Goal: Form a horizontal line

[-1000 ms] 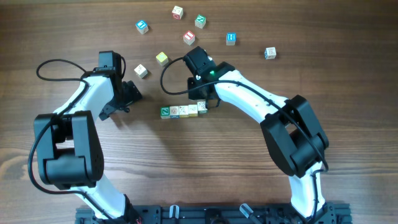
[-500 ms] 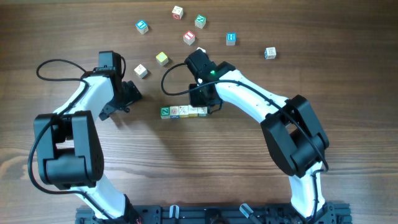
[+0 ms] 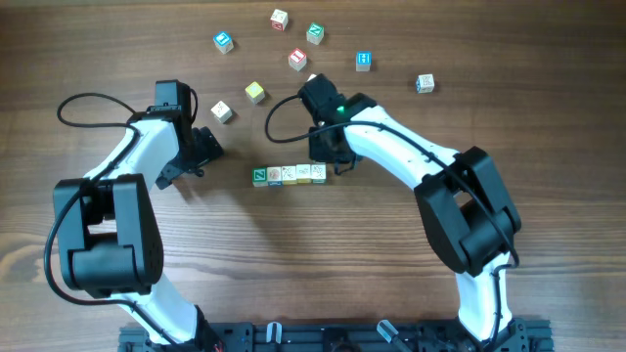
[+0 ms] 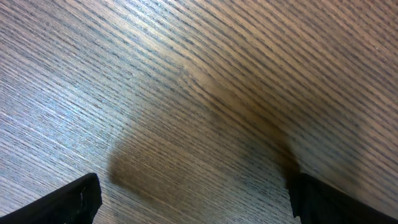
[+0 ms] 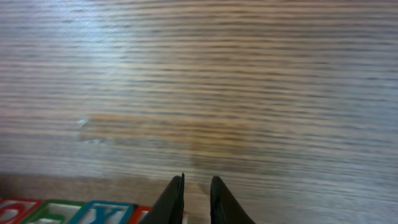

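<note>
Horizontal line [image 3: 289,175] of five cubes lies mid-table. Our right gripper [image 3: 329,156] hovers at its right end, jaws nearly closed and empty; our left gripper [image 3: 201,149] is spread open. We judge we're between placements, so next we nudge the line's right end to the left.

Streaky wood-grain table [image 3: 98,39], soft sheen; horizontal line [image 3: 289,175] of wooden cubes, printed faces.

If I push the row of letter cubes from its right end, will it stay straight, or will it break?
It would probably bend: the row of letter cubes is separate blocks only set side by side, so an off-centre push may kick one out. Each block looks stiff and flat-faced, so it should slide on the wooden table rather than roll.
</note>
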You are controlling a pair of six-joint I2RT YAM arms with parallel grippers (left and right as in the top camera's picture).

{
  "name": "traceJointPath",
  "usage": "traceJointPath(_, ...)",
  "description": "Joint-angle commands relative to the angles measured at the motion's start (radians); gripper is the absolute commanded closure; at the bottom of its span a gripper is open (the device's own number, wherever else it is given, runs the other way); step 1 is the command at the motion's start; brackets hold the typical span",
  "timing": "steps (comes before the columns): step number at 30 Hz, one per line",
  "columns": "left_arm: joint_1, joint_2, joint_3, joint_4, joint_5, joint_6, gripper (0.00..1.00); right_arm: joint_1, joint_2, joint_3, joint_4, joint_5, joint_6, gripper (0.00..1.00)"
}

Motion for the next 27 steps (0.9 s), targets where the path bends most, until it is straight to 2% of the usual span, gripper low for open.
traceJointPath(1,-0.003,0.011,-0.005,-0.003,-0.006,-0.002,0.00,-0.008,0.011,0.001,-0.048,-0.054,0.022,0.83)
traceJointPath(8,-0.003,0.011,-0.005,-0.003,-0.006,-0.002,0.00,-0.008,0.011,0.001,-0.125,-0.163,0.022,0.85)
traceJointPath(20,-0.003,0.011,-0.005,-0.003,-0.006,-0.002,0.00,-0.008,0.011,0.001,-0.101,-0.122,-0.005,0.84)
traceJointPath(24,-0.003,0.011,-0.005,-0.003,-0.006,-0.002,0.00,-0.021,0.011,0.001,-0.117,-0.048,-0.006,0.80)
traceJointPath(27,-0.003,0.011,-0.005,-0.003,-0.006,-0.002,0.00,-0.083,0.011,0.001,-0.120,-0.049,-0.033,0.75)
